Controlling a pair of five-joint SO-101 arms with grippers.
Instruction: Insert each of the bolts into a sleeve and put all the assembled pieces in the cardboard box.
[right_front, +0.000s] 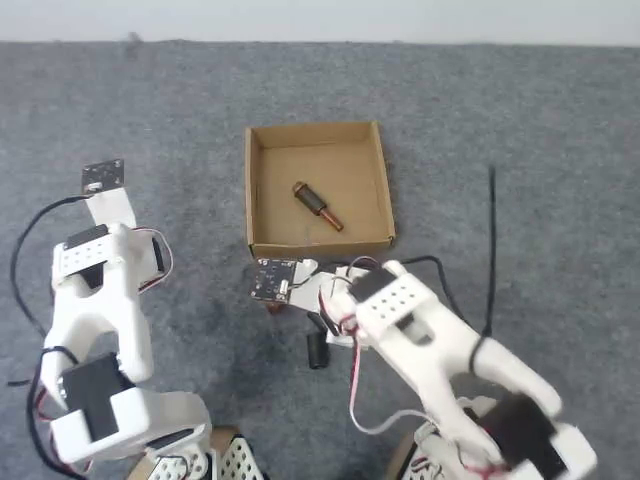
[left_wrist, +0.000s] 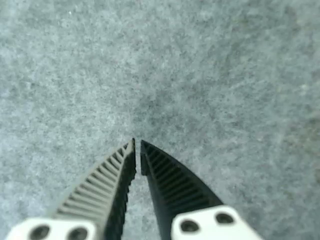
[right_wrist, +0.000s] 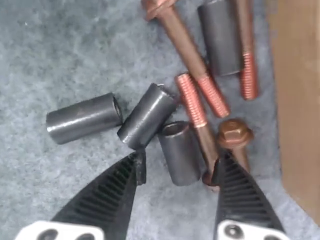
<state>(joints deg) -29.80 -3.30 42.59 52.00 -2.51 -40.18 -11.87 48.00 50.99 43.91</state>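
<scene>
**Clerk:** Entry one, hazards. What did you log?

**Checker:** Your right gripper (right_wrist: 181, 161) sat just outside the near wall of the cardboard box (right_front: 264, 190). Its fingers were spread wide and held nothing. Between them lay one sleeve (right_wrist: 180, 152) with a bolt (right_wrist: 192, 102) touching it. My judgement: closing there could have pinched both at once. It could also have squeezed the round sleeve out sideways into the neighbouring sleeve (right_wrist: 147, 116) and scattered the heap.

**Clerk:** Entry two, your other arm?

**Checker:** Your left gripper (left_wrist: 137, 142) was well away from the box. Its fingers were pressed almost together and empty, over bare carpet (left_wrist: 200, 75). No hazard was noted there.

**Clerk:** Entry three, stock condition?

**Checker:**
- Sleeves: four counted, dark grey, smooth, hollow cylinders. All lay on their sides beside the box, crowded together.
- Bolts: several, copper-coloured, with flanged hex heads and threaded ends. They lay loose among the sleeves.
- Finished goods: one assembled piece (right_front: 318, 206) lay slanted on the floor inside the box.
</scene>
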